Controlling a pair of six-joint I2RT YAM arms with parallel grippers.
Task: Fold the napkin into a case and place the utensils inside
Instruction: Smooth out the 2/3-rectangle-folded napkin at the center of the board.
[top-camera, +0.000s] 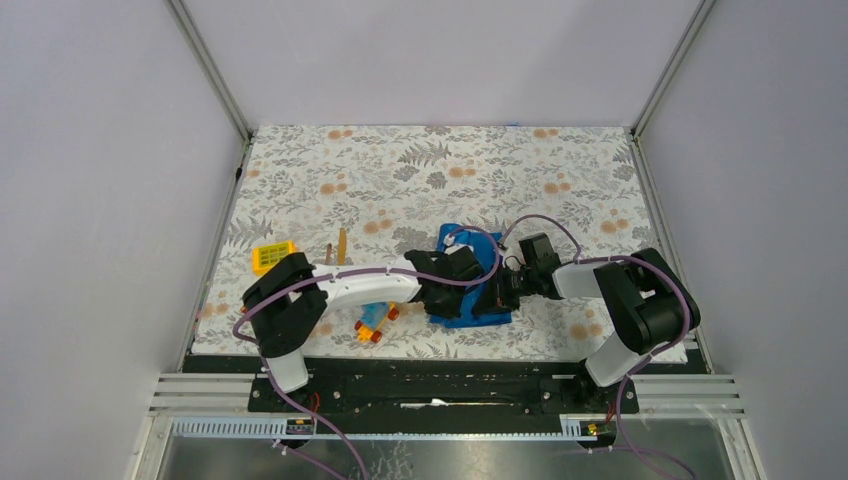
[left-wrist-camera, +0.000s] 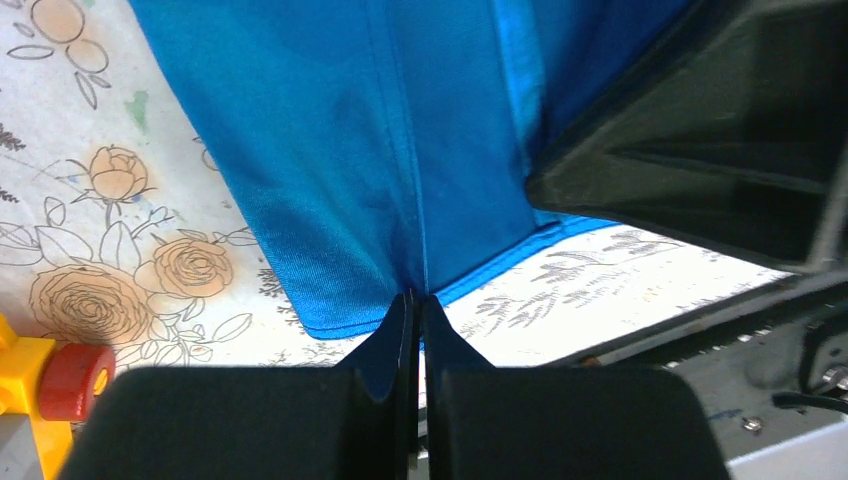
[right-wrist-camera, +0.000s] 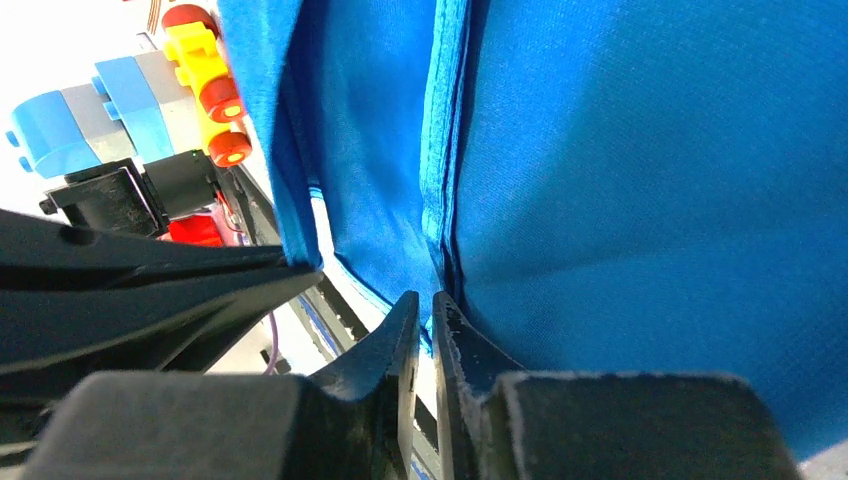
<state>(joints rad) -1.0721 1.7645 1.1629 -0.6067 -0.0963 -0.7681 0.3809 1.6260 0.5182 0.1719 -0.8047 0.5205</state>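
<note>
The blue napkin (top-camera: 478, 258) lies bunched near the table's front, between both arms. My left gripper (left-wrist-camera: 418, 300) is shut on the napkin (left-wrist-camera: 380, 150), pinching its near hem beside a corner. My right gripper (right-wrist-camera: 425, 300) comes in from the other side. Its jaws are nearly together with a folded hem of the napkin (right-wrist-camera: 640, 180) caught between the tips. From above, the left gripper (top-camera: 447, 288) and the right gripper (top-camera: 493, 290) meet over the cloth. One golden-orange utensil (top-camera: 341, 243) lies left of the napkin; I cannot make out the other.
A yellow block (top-camera: 273, 256) sits at the left of the floral mat (top-camera: 420, 170). A blue, yellow and orange toy car (top-camera: 375, 322) lies under my left arm, near the front edge. The toy car (right-wrist-camera: 150, 90) is close beside the napkin.
</note>
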